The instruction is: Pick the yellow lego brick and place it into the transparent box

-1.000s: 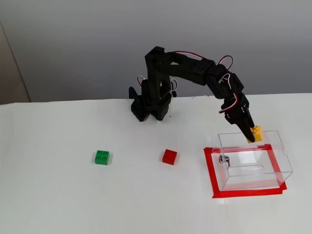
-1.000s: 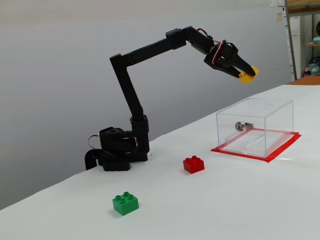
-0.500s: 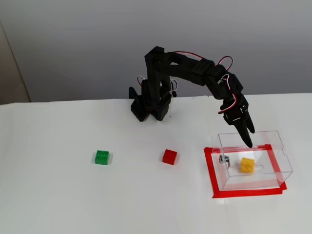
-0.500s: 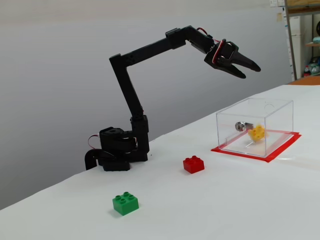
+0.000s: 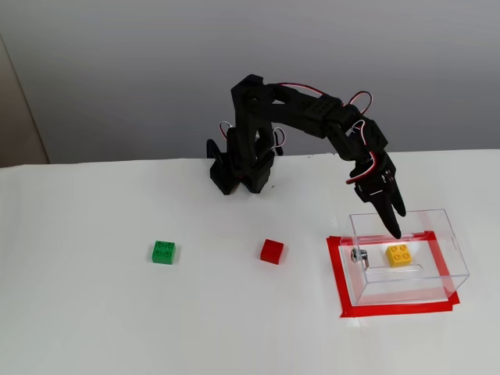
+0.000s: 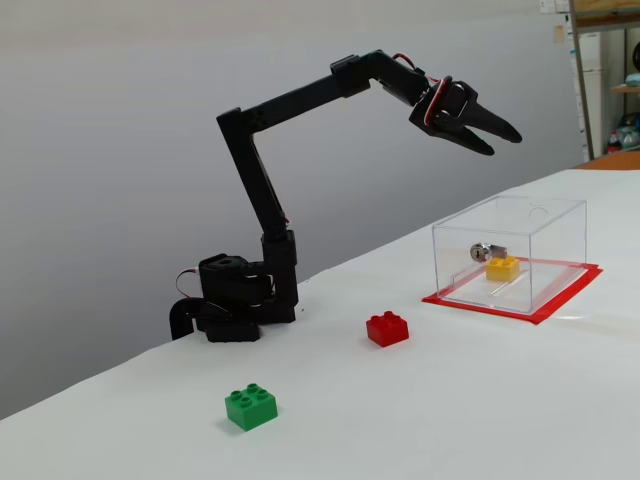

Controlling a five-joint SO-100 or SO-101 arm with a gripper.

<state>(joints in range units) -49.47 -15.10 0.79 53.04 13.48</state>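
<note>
Jaws empty above the box, brick lying inside it

My jaws hang parted and hold nothing, poised in the air over the box; in the other fixed view my jaws point down toward its back wall. Straight below them, the brick sits studs up on the floor of the box, near the small metal fitting on one wall. Being square, the brick has no long axis to speak of. I judge the placing done, so what matters next is that the way up and back from the box is open. The red brick and green brick lie on the table well apart from the box, on the side of its fitting.
</note>
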